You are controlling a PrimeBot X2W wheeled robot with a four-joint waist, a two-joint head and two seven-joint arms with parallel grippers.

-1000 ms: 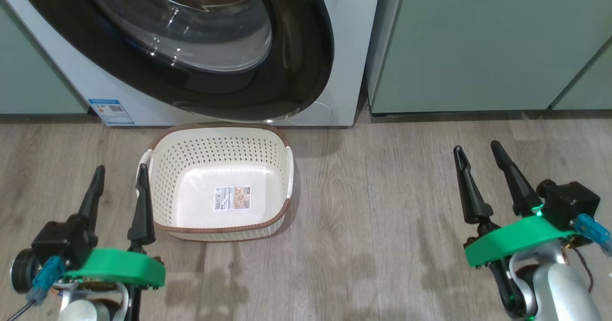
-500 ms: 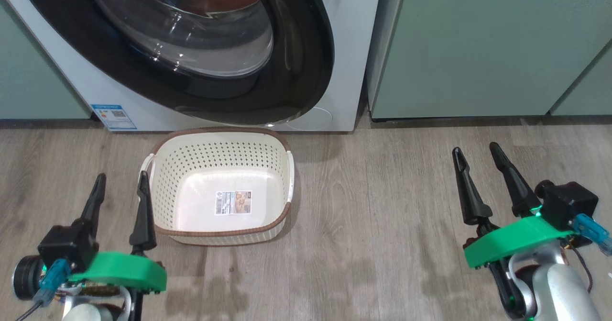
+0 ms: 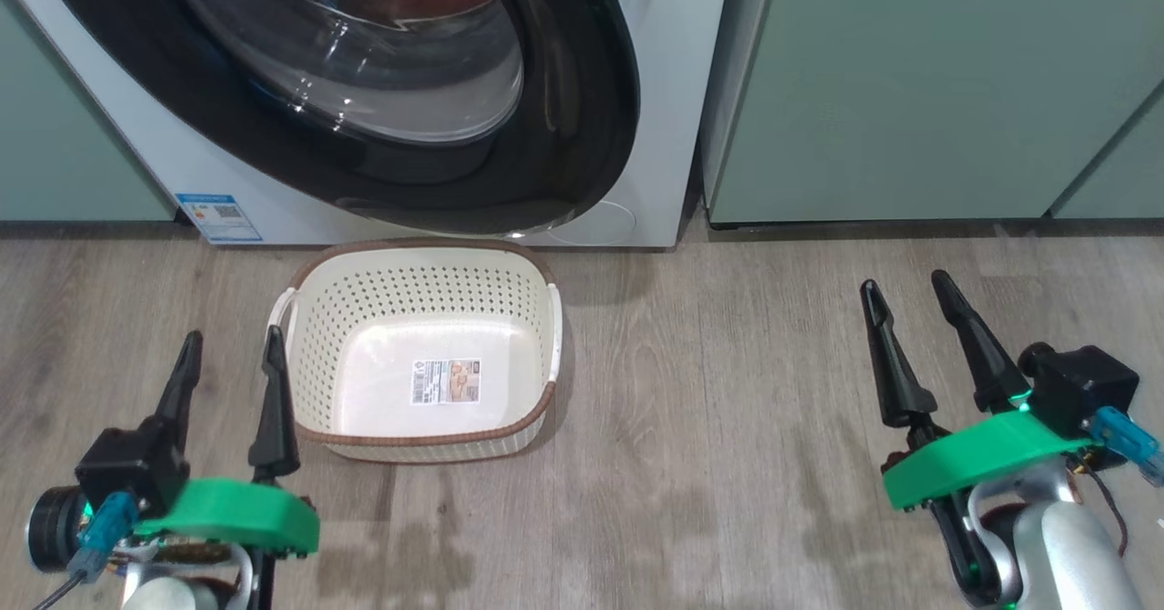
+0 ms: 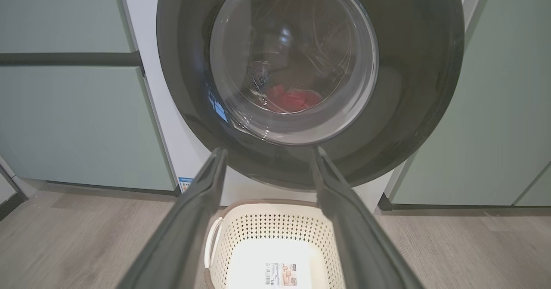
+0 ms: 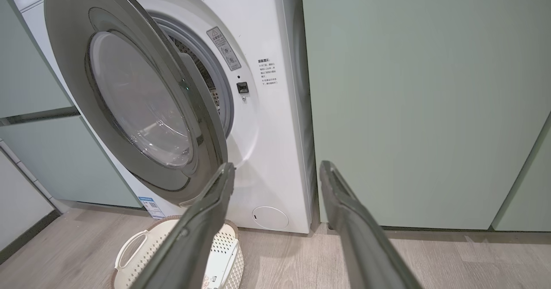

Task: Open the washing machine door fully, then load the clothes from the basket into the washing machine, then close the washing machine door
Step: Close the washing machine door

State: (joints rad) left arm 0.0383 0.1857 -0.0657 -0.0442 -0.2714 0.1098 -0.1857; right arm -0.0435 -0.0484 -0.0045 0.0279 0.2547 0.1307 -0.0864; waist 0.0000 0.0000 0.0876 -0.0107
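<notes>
The washing machine (image 3: 664,92) stands ahead with its door (image 3: 564,137) swung partly out; the right wrist view shows the door (image 5: 73,65) ajar from the front. Red clothes (image 4: 292,99) show through the door glass, inside the drum. The cream basket (image 3: 418,251) sits on the floor below the door, holding nothing but its floor sticker. My left gripper (image 3: 231,337) is open just left of the basket. My right gripper (image 3: 905,283) is open far to the basket's right, over bare floor. Neither touches anything.
Pale green cabinets (image 3: 909,83) flank the machine on both sides. Grey wood-look floor (image 3: 709,392) stretches between the basket and my right gripper. A round filter cap (image 5: 270,218) and a blue label (image 3: 218,217) sit low on the machine's front.
The head camera has shifted slightly, so the whole picture sits a little lower. Both grippers stay open and the basket has not moved.
</notes>
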